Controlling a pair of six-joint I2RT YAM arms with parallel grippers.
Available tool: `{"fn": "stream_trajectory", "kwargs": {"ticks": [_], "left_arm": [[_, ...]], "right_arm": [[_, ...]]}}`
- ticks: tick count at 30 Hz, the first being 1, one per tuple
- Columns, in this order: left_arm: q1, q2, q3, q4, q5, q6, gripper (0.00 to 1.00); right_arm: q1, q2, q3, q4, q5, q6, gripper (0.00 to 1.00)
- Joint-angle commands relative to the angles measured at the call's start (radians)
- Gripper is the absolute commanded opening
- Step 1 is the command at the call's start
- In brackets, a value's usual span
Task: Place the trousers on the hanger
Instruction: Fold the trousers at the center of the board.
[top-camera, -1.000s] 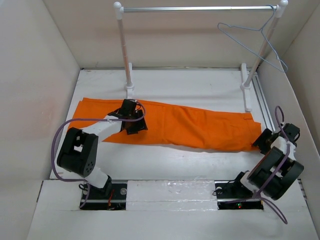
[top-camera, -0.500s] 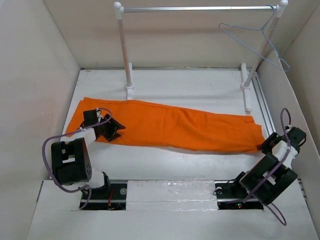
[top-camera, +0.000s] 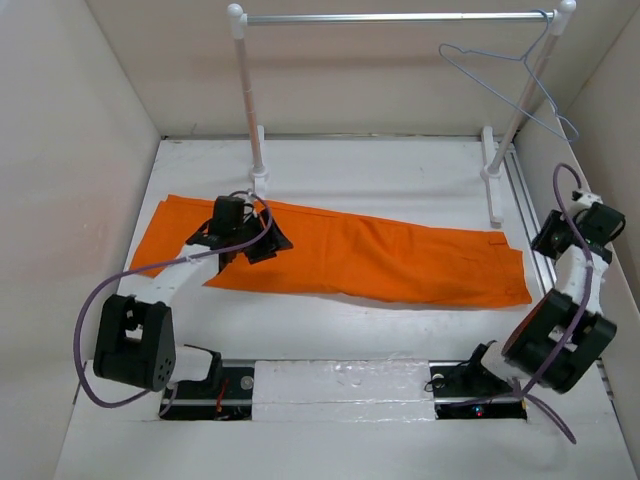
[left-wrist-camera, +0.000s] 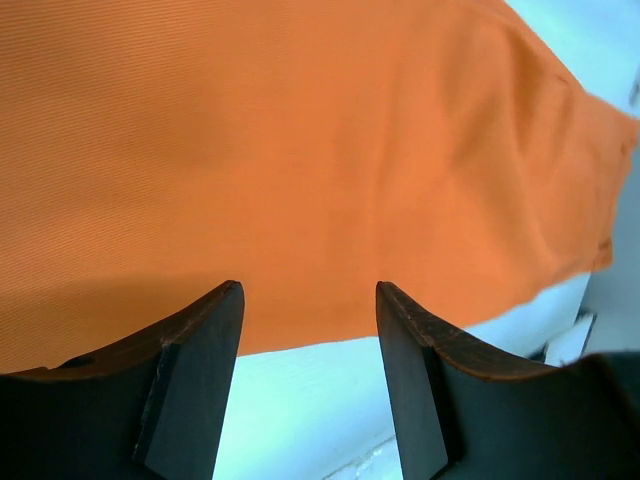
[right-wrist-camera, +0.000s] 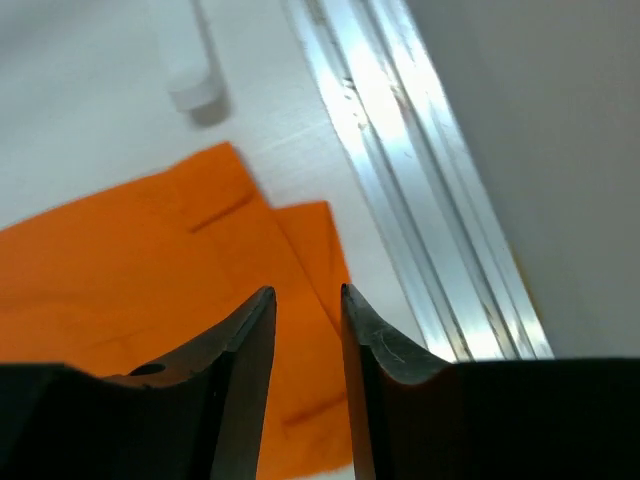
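Note:
The orange trousers (top-camera: 380, 255) lie flat across the table, legs to the left and waist to the right. My left gripper (top-camera: 262, 242) hovers over the leg part, near its front edge. In the left wrist view it (left-wrist-camera: 310, 292) is open and empty, with orange cloth (left-wrist-camera: 300, 130) just beyond the fingertips. My right gripper (top-camera: 552, 238) is raised at the right, beside the waist end. In the right wrist view it (right-wrist-camera: 308, 292) is open by a narrow gap and empty, above the waist corner (right-wrist-camera: 150, 270). The pale blue wire hanger (top-camera: 521, 60) hangs at the right end of the rail.
A metal rail (top-camera: 390, 17) on white posts (top-camera: 250, 100) spans the back, its feet on the table. An aluminium track (top-camera: 530, 215) runs along the right side and also shows in the right wrist view (right-wrist-camera: 420, 150). Beige walls close in on three sides.
My left gripper swung from the far left leg end back to the right over the trousers. My right gripper rose and moved back, away from the waist's front corner.

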Motion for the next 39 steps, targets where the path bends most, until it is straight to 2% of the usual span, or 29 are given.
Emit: {"fn": "stream_trajectory", "kwargs": {"ticks": [1,4,5,8,10,15,23,28,31,34,35,36,37,39], "left_arm": [[-0.142,0.049,0.119,-0.038,-0.061,0.055,0.52],[-0.209,0.097,0.163,-0.059,-0.11,0.075,0.52],[-0.227,0.117,0.204,-0.084,-0.133,0.085,0.52],[-0.258,0.201,0.247,-0.101,-0.193,0.112,0.52],[-0.258,0.262,0.246,-0.09,-0.186,0.112,0.52],[-0.258,0.321,0.207,-0.047,-0.164,0.096,0.51],[-0.258,0.304,0.18,-0.056,-0.181,0.095,0.51],[-0.249,0.286,0.167,-0.066,-0.178,0.093,0.5],[-0.249,0.246,0.187,-0.081,-0.195,0.095,0.5],[-0.249,0.215,0.239,-0.089,-0.242,0.087,0.51],[-0.249,0.215,0.265,-0.089,-0.262,0.084,0.51],[-0.237,0.227,0.278,-0.087,-0.287,0.076,0.51],[-0.208,0.252,0.289,-0.063,-0.273,0.044,0.51],[-0.172,0.282,0.29,-0.047,-0.256,0.034,0.51]], "right_arm": [[0.081,0.22,0.061,0.221,-0.25,-0.101,0.37],[0.092,0.287,0.067,0.274,-0.271,-0.106,0.44],[0.092,0.304,0.066,0.303,-0.287,-0.107,0.54],[0.092,0.376,0.09,0.339,-0.32,-0.114,0.65],[0.112,0.428,0.113,0.346,-0.354,-0.13,0.67],[0.132,0.459,0.118,0.378,-0.292,-0.105,0.66],[0.19,0.549,0.158,0.366,-0.216,-0.097,0.62],[0.208,0.54,0.106,0.417,-0.154,-0.043,0.6],[0.208,0.525,0.084,0.425,-0.142,-0.017,0.52],[0.208,0.52,0.078,0.423,-0.146,-0.011,0.31],[0.208,0.522,0.078,0.418,-0.15,-0.011,0.21],[0.208,0.523,0.078,0.414,-0.148,-0.003,0.2],[0.198,0.52,0.075,0.409,-0.14,0.006,0.24],[0.198,0.517,0.074,0.403,-0.128,0.012,0.43]]}}
